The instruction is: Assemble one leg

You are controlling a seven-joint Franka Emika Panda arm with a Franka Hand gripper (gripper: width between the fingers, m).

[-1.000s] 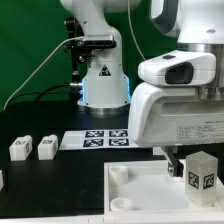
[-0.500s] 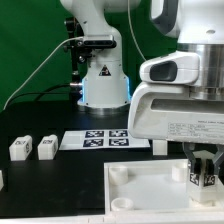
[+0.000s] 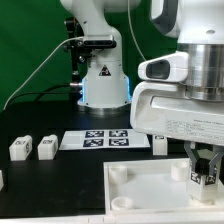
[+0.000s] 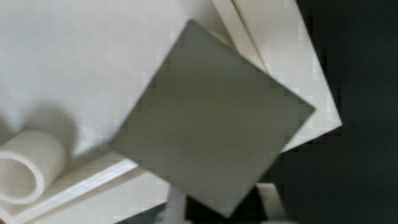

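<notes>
The two-finger gripper (image 3: 205,168) is closed near a small white plastic rectangular leg (image 3: 202,178) with a black-and-white tag, upright over the large white square panel (image 3: 150,195), at the exterior view's right. Three more white legs (image 3: 33,148) stand on the black table (image 3: 60,175), near the marker board (image 3: 105,139). In the wrist view, a grey face fills the middle of the frame above a round white socket (image 4: 25,168).

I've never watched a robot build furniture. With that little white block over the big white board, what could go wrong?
1. The leg sits near the jaws at the board's near edge on the exterior view's right; a slight miss might land it off its socket.
2. In the wrist view the leg looks tilted, so it could jam.
3. It blocks the middle of that view, hiding the target.
</notes>
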